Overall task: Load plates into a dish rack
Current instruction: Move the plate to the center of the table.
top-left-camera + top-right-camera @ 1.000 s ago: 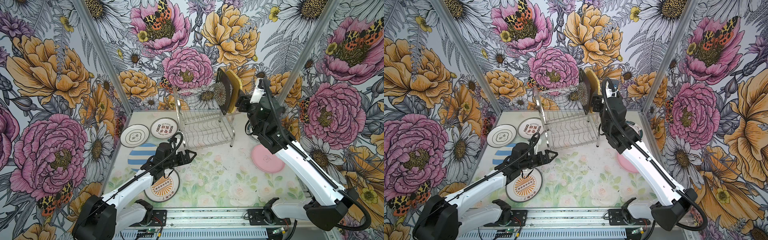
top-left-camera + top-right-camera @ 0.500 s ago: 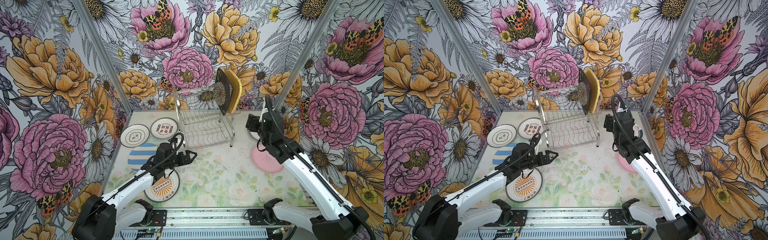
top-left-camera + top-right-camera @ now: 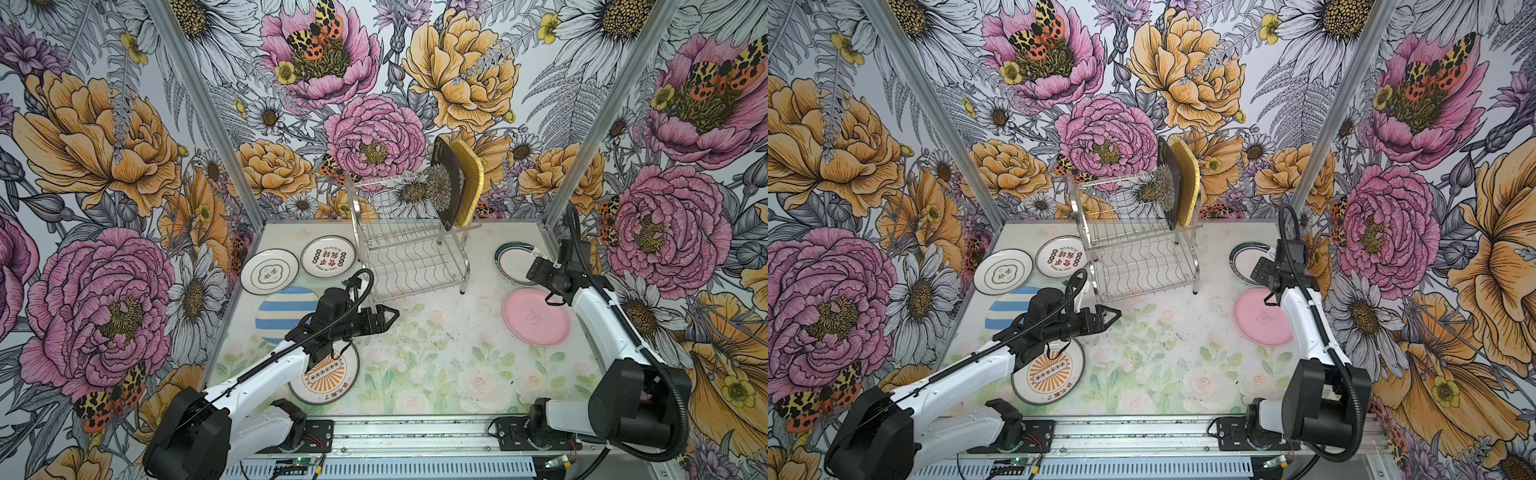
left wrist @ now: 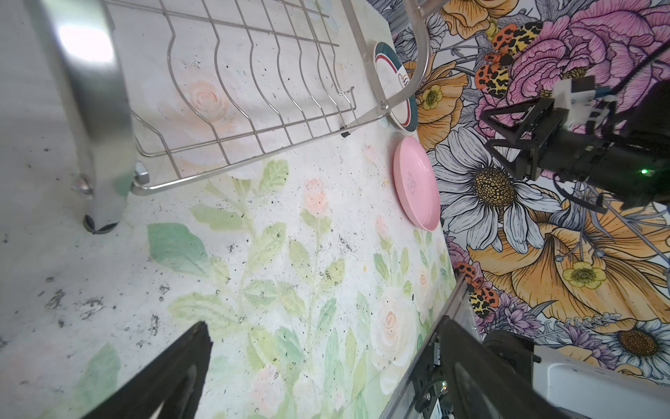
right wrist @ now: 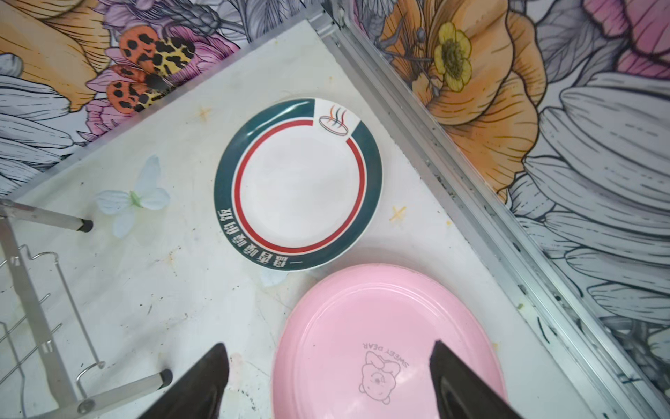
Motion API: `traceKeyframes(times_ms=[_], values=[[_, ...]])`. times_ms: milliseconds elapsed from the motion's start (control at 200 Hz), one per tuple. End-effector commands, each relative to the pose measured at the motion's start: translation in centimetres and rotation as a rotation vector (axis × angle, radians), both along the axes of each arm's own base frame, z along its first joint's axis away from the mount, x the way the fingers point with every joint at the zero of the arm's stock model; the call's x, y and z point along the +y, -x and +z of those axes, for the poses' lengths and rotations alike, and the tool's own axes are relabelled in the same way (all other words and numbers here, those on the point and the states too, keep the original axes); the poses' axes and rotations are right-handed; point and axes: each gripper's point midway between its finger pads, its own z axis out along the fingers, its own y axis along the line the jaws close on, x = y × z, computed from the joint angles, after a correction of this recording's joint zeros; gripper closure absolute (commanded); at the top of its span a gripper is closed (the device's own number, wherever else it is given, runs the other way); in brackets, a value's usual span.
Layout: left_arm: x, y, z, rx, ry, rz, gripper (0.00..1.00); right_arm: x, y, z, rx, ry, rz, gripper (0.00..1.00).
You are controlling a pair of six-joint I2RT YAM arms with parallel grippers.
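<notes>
Floral walls on three sides, pale flower-printed surface point(image 3: 436, 374) below; flat at far left, white plate point(image 3: 270, 271) just beside second white plate point(image 3: 328, 256); nearer, striped plate point(image 3: 282, 309) and sunburst plate point(image 3: 328, 380), both flat and partly hidden under the left arm point(image 3: 257, 374); left jaws spread wide, empty, hanging above bare surface near the front corner of the rack point(image 3: 415, 266).

Rack in the middle at the back; lower tier empty; upper tier holding black plate point(image 3: 445, 183) and yellow plate point(image 3: 471, 178), upright, side by side at its right end.

Right of the rack, teal plate point(image 3: 511, 257) flat, pink plate point(image 3: 536, 320) flat just beside it on the near side; right jaws spread wide, empty, hovering over the pink plate's far edge.

Two racked, six to go by the look of it; pink likely next. Probably plastic: light, stiff, smooth, hard to break; lying flat, so graspable only at the raised rim; best pinched at the edge under the jaws, one finger slid beneath the lip. Teal and white ones probably glazed ceramic: heavier, slick, liable to chip on wire; worth a firm bite well onto the rim, then a slow tilt upright into a slot.
</notes>
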Motion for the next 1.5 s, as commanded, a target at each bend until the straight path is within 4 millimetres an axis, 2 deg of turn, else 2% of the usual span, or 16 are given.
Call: traceKeyframes(times_ms=[0,115,250,480,661,886,1066,1271,1496], values=[[-0.6,0.0,0.1,-0.027,0.006,-0.024,0.01,-1.5,0.1,-1.8,0.037,-0.056,-0.024,0.12],[-0.9,0.0,0.0,-0.022,0.014,-0.035,0.01,-4.2,0.7,-4.2,0.092,-0.091,-0.081,0.11],[-1.2,0.0,-0.2,-0.019,0.020,-0.042,0.01,-6.3,1.2,-6.1,0.128,-0.124,-0.119,0.11],[-1.6,0.0,-0.3,-0.017,0.024,-0.052,0.02,-8.3,1.2,-7.6,0.115,-0.199,-0.161,0.10],[-1.7,0.0,-0.5,-0.013,0.024,-0.059,0.01,-8.4,0.9,-8.7,0.116,-0.252,-0.159,0.09],[-1.9,-0.1,-0.5,-0.016,0.029,-0.063,0.01,-7.8,0.1,-10.1,0.108,-0.301,-0.131,0.09],[-2.0,-0.1,-0.7,-0.013,0.031,-0.065,0.01,-6.3,-0.7,-10.7,0.104,-0.337,-0.079,0.10],[-1.9,0.0,-0.8,-0.013,0.030,-0.065,0.01,-3.4,-1.1,-10.7,0.110,-0.356,-0.007,0.10],[-2.1,-0.1,-1.0,-0.013,0.034,-0.070,0.01,1.0,-1.4,-11.0,0.125,-0.388,0.106,0.10]])
